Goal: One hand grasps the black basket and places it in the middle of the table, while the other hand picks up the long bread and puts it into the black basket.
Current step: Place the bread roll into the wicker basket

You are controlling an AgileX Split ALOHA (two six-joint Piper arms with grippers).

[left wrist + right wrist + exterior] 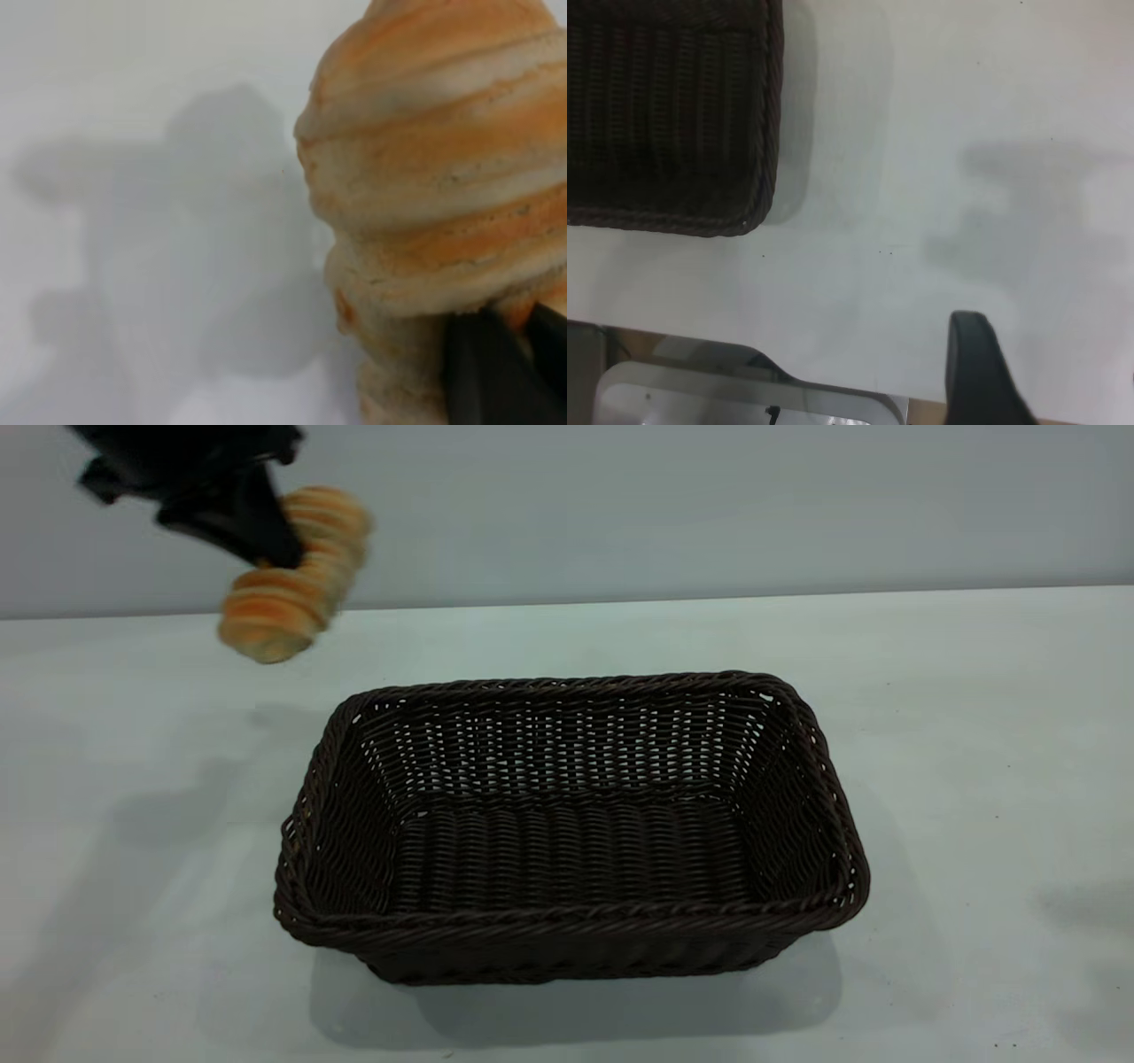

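Black basket [571, 833] sits mid-counter [974, 735], empty, long axis crosswise to the exterior view. Left tool [266, 540] hangs high beyond the basket's far-left corner, pinching the long bread [297, 571] around its middle; loaf tilted, lower end down-left. Bread must travel right and nearer to clear the rim. Right tool [979, 372] off to the basket's right, fingers partly open.
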